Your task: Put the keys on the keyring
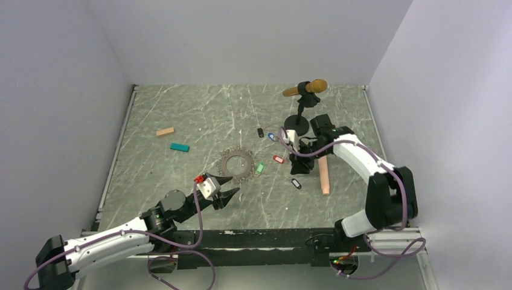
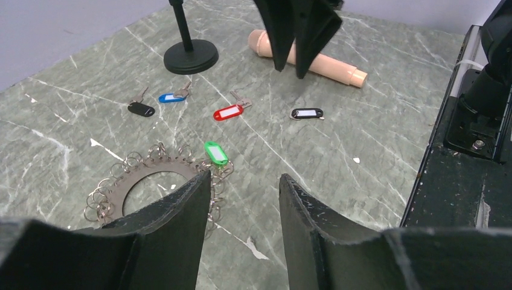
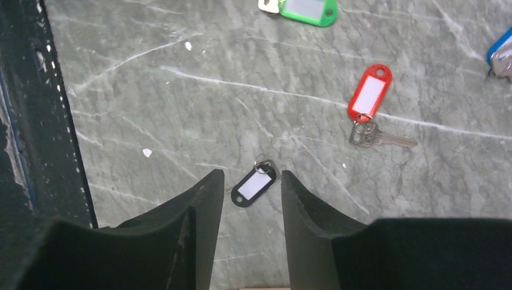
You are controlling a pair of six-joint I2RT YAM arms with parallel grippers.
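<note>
The keyring [image 1: 236, 163] lies flat mid-table, with small wire rings round its rim; it also shows in the left wrist view [image 2: 130, 181]. A green-tagged key [image 1: 260, 168] touches its right rim. A red-tagged key [image 1: 278, 159], a black-tagged key [image 1: 296, 183], a blue-tagged key [image 1: 272, 136] and another black-tagged key [image 1: 261, 132] lie loose to the right. My left gripper [image 1: 229, 186] is open and empty, just near the ring's front edge [image 2: 244, 178]. My right gripper [image 1: 297, 171] is open above the nearer black tag [image 3: 255, 186], which lies on the table below and ahead of its fingertips [image 3: 252, 174].
A microphone [image 1: 308, 87] on a stand with a round black base [image 1: 296, 124] is at the back right. A peach cylinder [image 1: 325, 175] lies right of the black tag. A tan block [image 1: 165, 131] and a teal block [image 1: 179, 147] lie at the left.
</note>
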